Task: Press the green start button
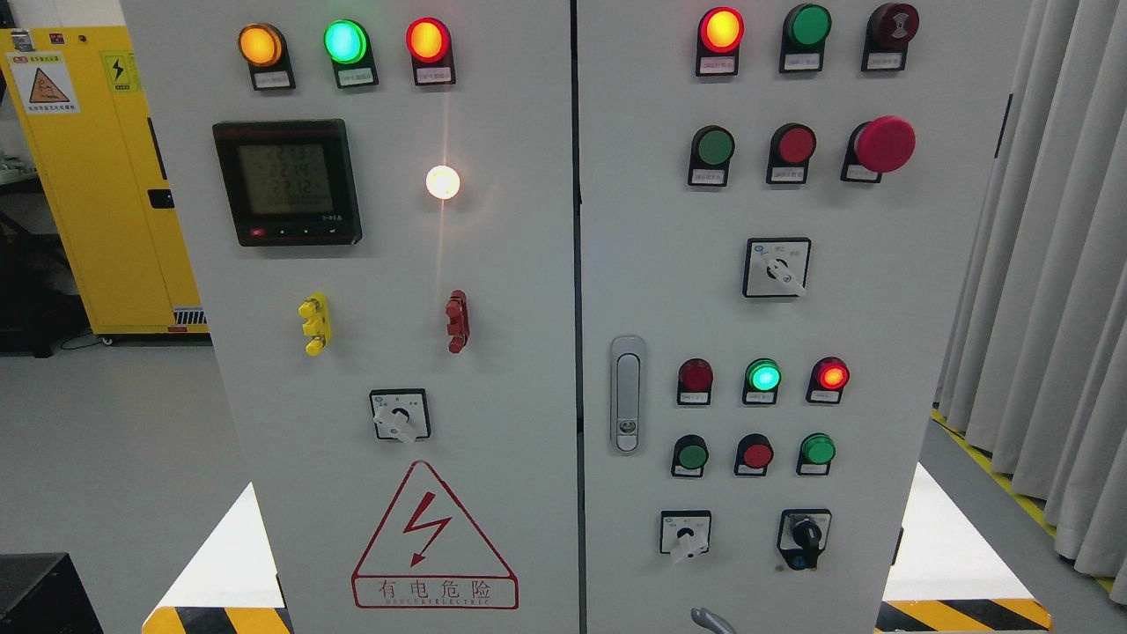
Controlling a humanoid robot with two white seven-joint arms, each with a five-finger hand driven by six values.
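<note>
A grey electrical cabinet fills the head view. Its right door (880, 352) carries two flat green push buttons: one in the upper row (714, 147) and one in the lower row (692, 456). A domed green button (818, 450) sits at the right of the lower row. Red buttons (795, 144) (756, 455) stand beside the green ones. Only a small grey curved tip (713, 621) shows at the bottom edge right of the middle, below the lower buttons; it looks like part of my right hand. My left hand is out of view.
A red mushroom stop button (884, 143), rotary switches (776, 268) (685, 533) (804, 537), a door latch (627, 394) and lit lamps (762, 377) are on the right door. The left door has a meter (288, 182). A yellow cabinet (97, 176) stands left, curtains (1048, 264) right.
</note>
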